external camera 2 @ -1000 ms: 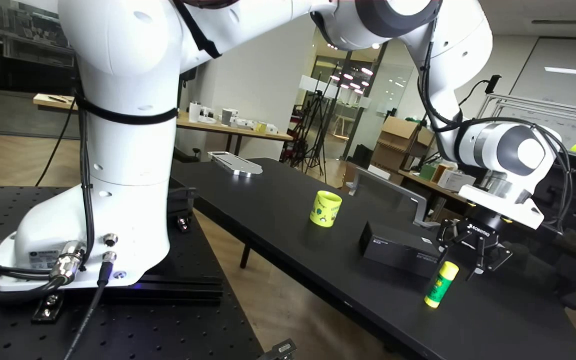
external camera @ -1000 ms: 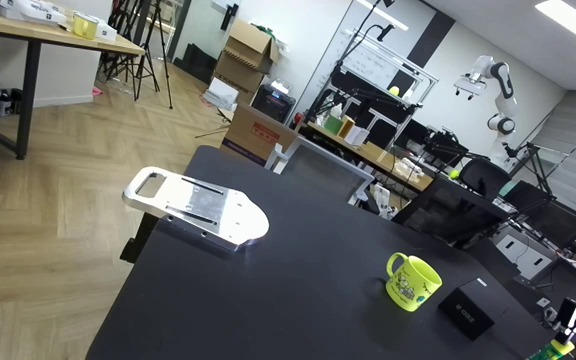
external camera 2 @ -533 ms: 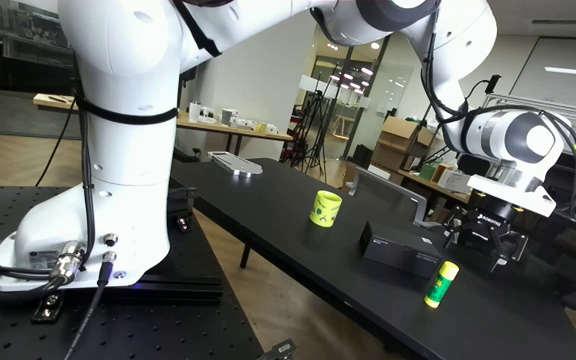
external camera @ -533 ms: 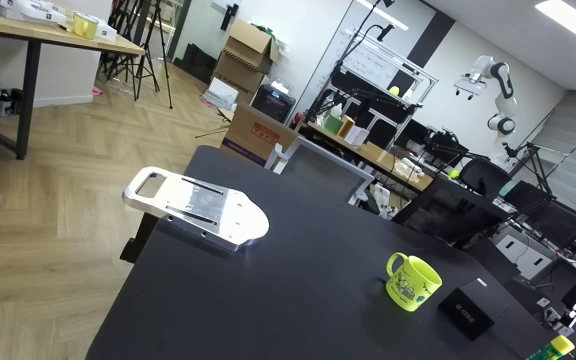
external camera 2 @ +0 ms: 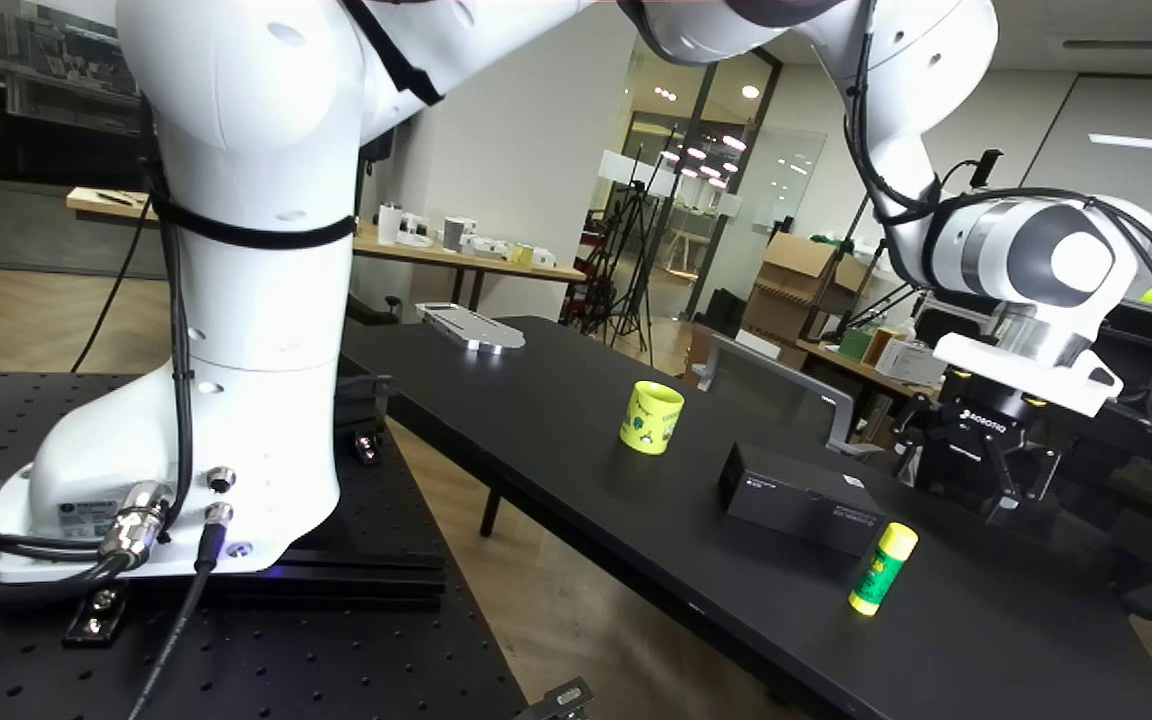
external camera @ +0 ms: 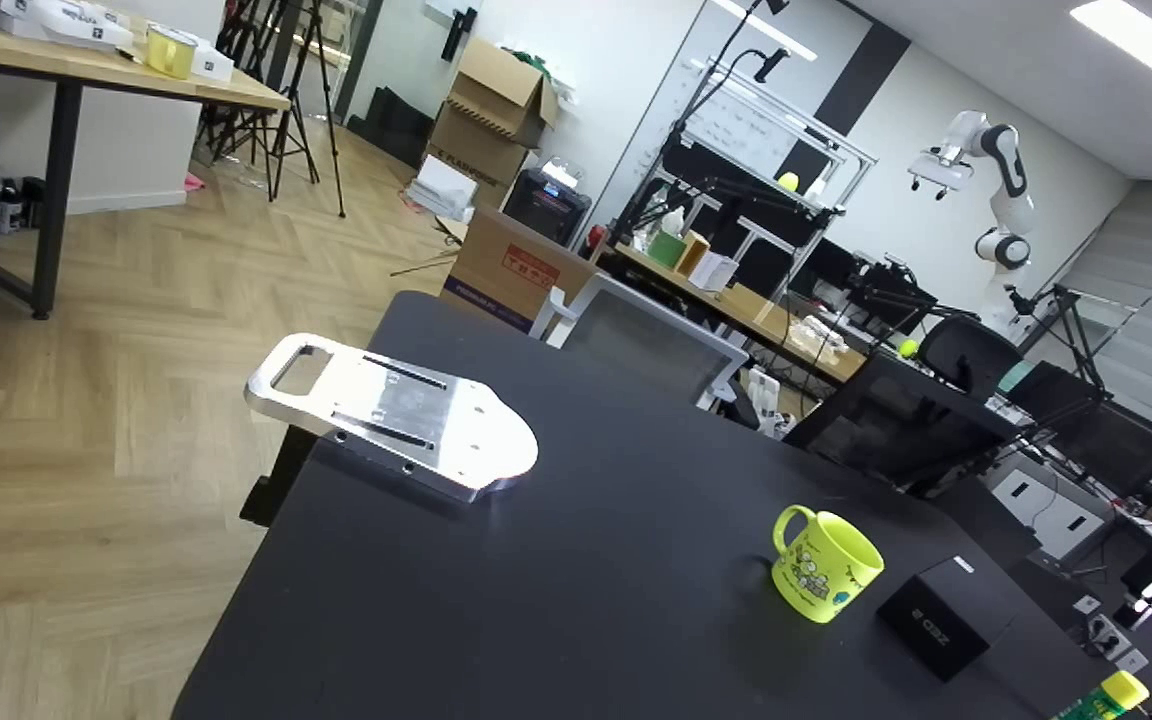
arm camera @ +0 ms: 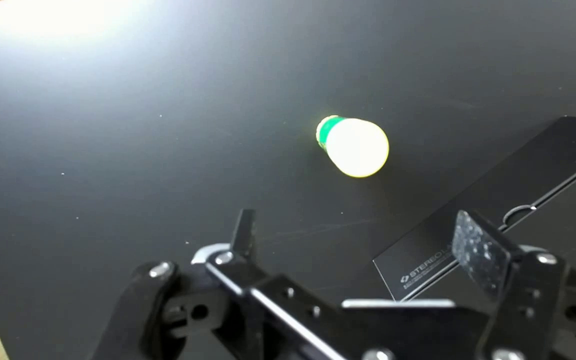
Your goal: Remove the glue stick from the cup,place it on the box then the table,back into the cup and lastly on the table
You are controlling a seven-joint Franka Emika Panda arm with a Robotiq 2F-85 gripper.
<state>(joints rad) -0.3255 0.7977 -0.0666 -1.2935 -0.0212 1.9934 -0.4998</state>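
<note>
On the black box, "ZED 2" reads in an exterior view; in the wrist view its lettering begins "STEREO" before the gripper covers it. "ROBOTIQ" marks the gripper's body. The matte black table also carries a metal plate and the cup, yellow-green with small printed figures; beyond it come a grey-framed chair and pale wood floor, with a white robot arm further back. The glue stick stands upright on the table near the black box, exactly as a second ago; the gripper has backed away from it since, its fingers spread wide.
</note>
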